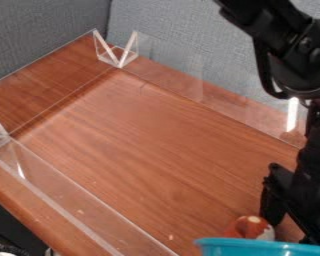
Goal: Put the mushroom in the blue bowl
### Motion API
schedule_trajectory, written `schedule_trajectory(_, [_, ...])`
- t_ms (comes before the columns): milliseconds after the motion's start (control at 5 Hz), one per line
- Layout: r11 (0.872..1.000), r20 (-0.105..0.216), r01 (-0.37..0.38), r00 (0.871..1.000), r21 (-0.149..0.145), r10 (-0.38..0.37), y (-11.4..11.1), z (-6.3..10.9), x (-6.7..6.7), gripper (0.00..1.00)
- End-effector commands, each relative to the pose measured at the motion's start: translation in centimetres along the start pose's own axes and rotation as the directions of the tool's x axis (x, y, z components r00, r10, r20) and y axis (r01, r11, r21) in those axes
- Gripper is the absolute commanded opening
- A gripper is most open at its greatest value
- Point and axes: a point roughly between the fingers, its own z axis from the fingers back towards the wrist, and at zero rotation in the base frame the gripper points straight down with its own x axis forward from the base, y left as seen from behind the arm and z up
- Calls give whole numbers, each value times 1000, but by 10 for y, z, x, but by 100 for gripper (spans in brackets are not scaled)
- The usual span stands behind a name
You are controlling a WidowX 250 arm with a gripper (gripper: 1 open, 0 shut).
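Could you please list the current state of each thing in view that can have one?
mushroom: on the table, next to the bowl's rim, not yet in it.
blue bowl: upright at the bottom edge, only partly in view.
gripper: open, pointing down beside the mushroom, holding nothing.

A reddish-brown wooden bench [149,130] with clear acrylic walls [69,55] carries a red-capped toy mushroom [254,227] and teal-blue plastic bowl [236,247] at lower right.

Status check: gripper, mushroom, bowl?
Gripper open, pointing down beside the mushroom, not gripping. Mushroom on the table, just behind the blue bowl rim. Nothing in the way.
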Motion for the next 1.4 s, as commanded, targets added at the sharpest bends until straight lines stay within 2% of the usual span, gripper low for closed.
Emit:
schedule_trajectory(0, [999, -9, 33, 999, -6, -33, 4, 0, 1, 100])
schedule_trajectory(1200, [995, -73, 85, 993, -44, -88, 16, -2, 9, 100])
